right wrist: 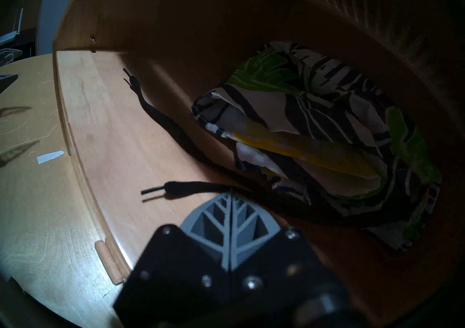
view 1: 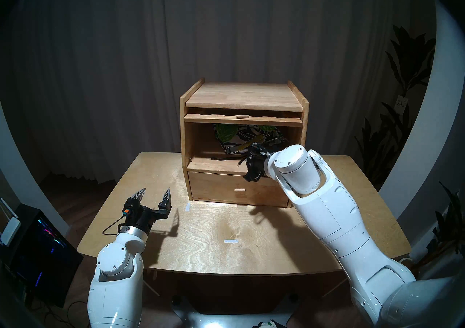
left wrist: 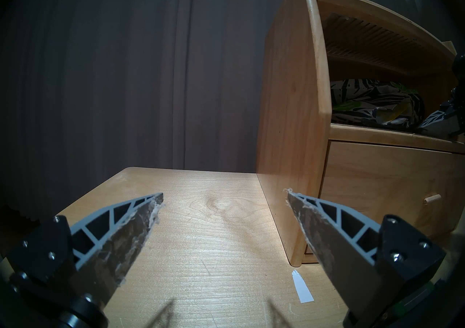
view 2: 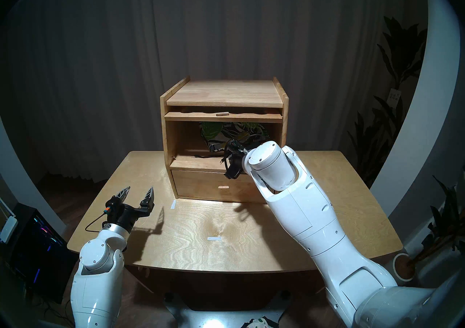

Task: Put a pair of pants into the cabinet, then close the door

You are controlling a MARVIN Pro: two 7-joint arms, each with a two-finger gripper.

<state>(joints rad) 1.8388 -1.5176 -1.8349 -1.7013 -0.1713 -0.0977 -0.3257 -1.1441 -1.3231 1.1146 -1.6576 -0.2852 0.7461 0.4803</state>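
From my head, my right wrist hides my right gripper [view 1: 254,155] at the cabinet [view 1: 242,98] mouth; the floral shorts [view 1: 241,136] lie inside, the door [view 1: 242,118] slid up under the top. My left wrist shows my left gripper [left wrist: 224,197] spread wide, empty. My right wrist shows fingers pressed together on the drawstring [right wrist: 191,186], clasping it; the shorts' far side sinks into dark.

Left pincer [view 1: 155,194] spread, right pincer [right wrist: 231,195] closed

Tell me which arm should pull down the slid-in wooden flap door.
Probably right: the right gripper, shut on the drawstring, sits at the cabinet mouth just under the door; the left gripper waits lower, off to the side.
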